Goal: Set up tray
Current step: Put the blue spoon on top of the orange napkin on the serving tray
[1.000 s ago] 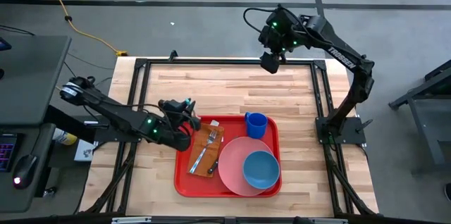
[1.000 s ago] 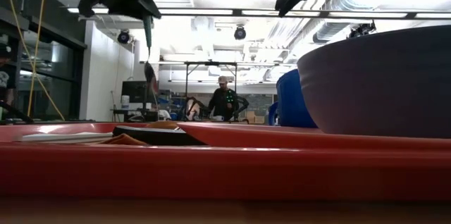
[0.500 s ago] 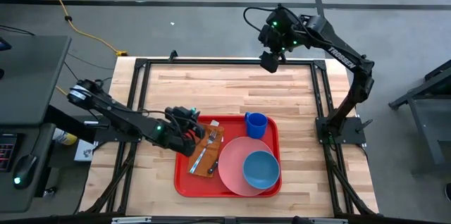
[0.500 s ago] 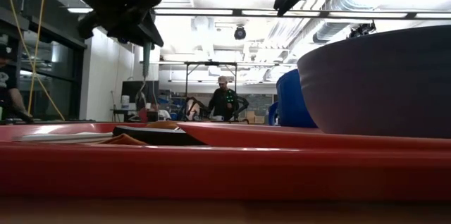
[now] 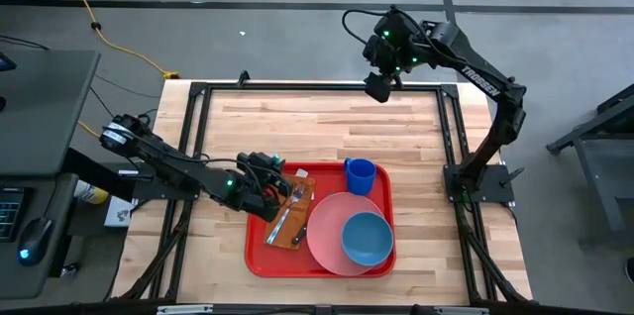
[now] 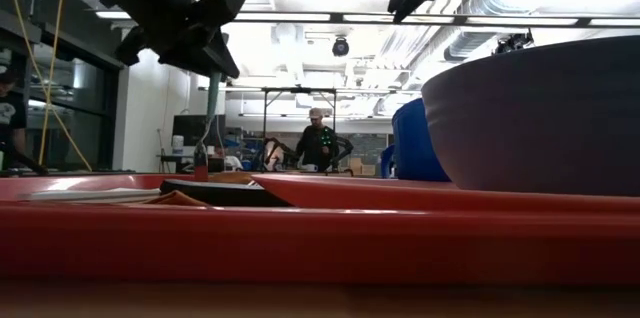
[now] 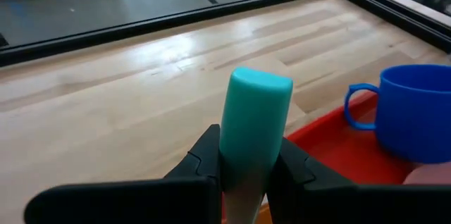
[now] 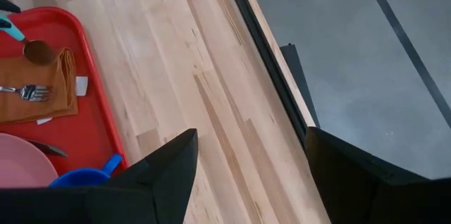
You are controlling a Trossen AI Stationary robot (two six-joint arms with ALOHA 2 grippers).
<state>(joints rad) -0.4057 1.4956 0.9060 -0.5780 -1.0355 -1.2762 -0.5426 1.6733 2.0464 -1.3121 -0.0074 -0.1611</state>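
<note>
While the left gripper [image 7: 243,175] was clamped on the teal handle of a spoon [image 7: 252,122], the spoon's bowl end hung down over the brown napkin [image 5: 290,208], right under the gripper. That napkin lay on the near-left part of the red tray [image 5: 260,256], so the tray was just below the gripper and stretched away from it toward the other arm. A fork [image 5: 284,213] rested on the napkin, its long way running along the napkin, just beside where the spoon came down. I think the spoon should be laid the same way, next to the fork. Farther from the gripper sat a blue cup [image 5: 360,175], a pink plate [image 5: 325,241] and a blue bowl [image 5: 367,238] on the plate. The right gripper [image 8: 246,175] waited with its fingers apart, high above the far edge of the table [image 5: 327,122], so the left arm was much nearer.
</note>
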